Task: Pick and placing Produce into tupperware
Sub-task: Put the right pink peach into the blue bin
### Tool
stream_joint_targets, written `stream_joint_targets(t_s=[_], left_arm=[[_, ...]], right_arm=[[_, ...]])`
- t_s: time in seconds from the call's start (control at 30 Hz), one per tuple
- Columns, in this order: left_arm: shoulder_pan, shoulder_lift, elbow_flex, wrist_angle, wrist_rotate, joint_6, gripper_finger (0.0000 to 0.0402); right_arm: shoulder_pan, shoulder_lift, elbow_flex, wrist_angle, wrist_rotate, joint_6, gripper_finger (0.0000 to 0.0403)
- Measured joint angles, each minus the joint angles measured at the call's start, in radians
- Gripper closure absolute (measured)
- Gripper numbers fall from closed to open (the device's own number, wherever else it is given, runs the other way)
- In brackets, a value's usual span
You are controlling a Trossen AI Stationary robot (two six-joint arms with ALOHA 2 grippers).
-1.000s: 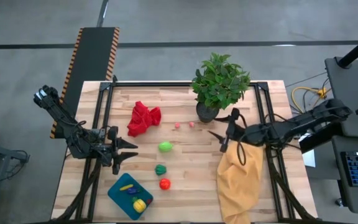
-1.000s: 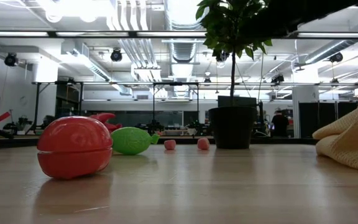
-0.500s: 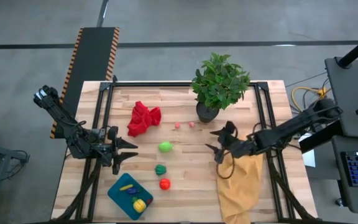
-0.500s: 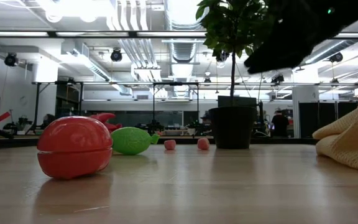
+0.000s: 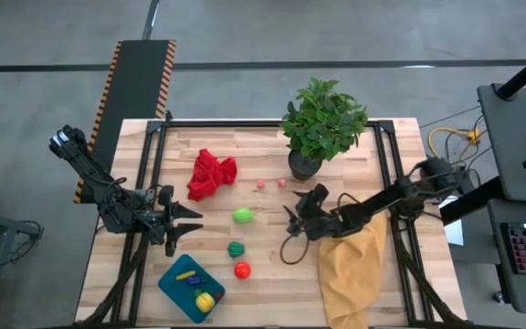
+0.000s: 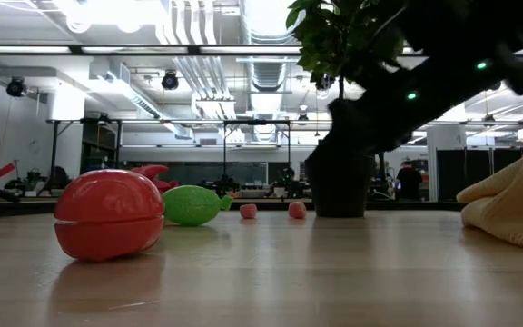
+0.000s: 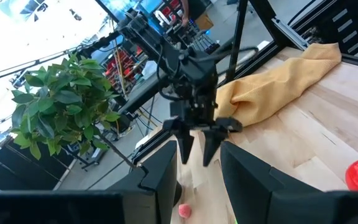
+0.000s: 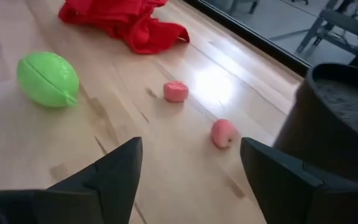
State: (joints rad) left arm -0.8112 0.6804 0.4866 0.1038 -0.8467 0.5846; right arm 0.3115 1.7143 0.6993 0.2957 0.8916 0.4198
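Note:
The produce lies loose on the wood: a bright green piece (image 5: 243,216), a dark green one (image 5: 236,248), a red one (image 5: 242,270) and two tiny pink pieces (image 8: 176,91) (image 8: 223,132). The teal tupperware (image 5: 173,285) sits at the near left with yellow and purple pieces in it. My right gripper (image 5: 290,220) hangs open low over the table's middle, to the right of the bright green piece (image 8: 47,78), with nothing between its fingers. My left gripper (image 5: 188,221) waits open at the left, above the table.
A potted plant (image 5: 322,123) stands at the far middle, its dark pot (image 8: 340,106) close by my right gripper. A red cloth (image 5: 210,174) lies far left of centre. A mustard-yellow cloth (image 5: 354,265) covers the near right, under my right arm.
My right gripper has come down from above the yellow cloth and moved toward the table's left, nearer the bright green piece and the pink pieces, rolling and tipping downward on the way. The produce has stayed where it was.

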Motion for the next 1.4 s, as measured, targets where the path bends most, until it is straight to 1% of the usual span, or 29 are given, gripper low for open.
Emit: stream_joint_targets(t_s=[0.2, 0.37, 0.53, 0.67, 0.77, 0.83, 0.93, 1.0, 1.07, 1.17, 1.4], left_arm=[[0.000, 0.000, -0.001, -0.001, 0.000, -0.001, 0.0292], [0.000, 0.000, -0.001, 0.000, 0.000, -0.001, 0.0292], [0.000, 0.000, -0.002, -0.001, 0.000, -0.001, 0.0292], [0.000, 0.003, -0.002, 0.000, 0.000, -0.001, 0.0292], [0.000, 0.005, -0.002, -0.001, 0.000, -0.001, 0.0292], [0.000, 0.005, -0.002, -0.001, 0.000, -0.001, 0.0292], [0.000, 0.005, -0.002, -0.001, 0.000, -0.001, 0.0292], [0.000, 0.005, -0.002, -0.001, 0.000, -0.001, 0.0292], [0.000, 0.005, -0.002, -0.001, 0.000, -0.001, 0.0292], [0.000, 0.005, -0.002, -0.001, 0.000, -0.001, 0.0292], [0.000, 0.006, -0.002, -0.001, 0.000, -0.001, 0.0292]], right_arm=[[-0.045, 0.107, 0.114, 0.000, -0.001, 0.006, 0.0139], [-0.100, 0.154, 0.184, -0.016, -0.001, 0.074, 0.0146], [-0.143, 0.169, 0.252, -0.149, -0.010, 0.125, 0.0155], [-0.169, 0.171, 0.299, -0.265, -0.036, 0.208, 0.0161], [-0.176, 0.177, 0.326, -0.296, -0.043, 0.257, 0.0161], [-0.182, 0.180, 0.341, -0.300, -0.070, 0.283, 0.0161], [-0.198, 0.185, 0.370, -0.314, -0.160, 0.322, 0.0161], [-0.216, 0.185, 0.397, -0.372, -0.227, 0.356, 0.0161], [-0.233, 0.185, 0.423, -0.449, -0.271, 0.377, 0.0161], [-0.248, 0.185, 0.452, -0.544, -0.286, 0.392, 0.0161], [-0.268, 0.185, 0.467, -0.614, -0.302, 0.400, 0.0161]])
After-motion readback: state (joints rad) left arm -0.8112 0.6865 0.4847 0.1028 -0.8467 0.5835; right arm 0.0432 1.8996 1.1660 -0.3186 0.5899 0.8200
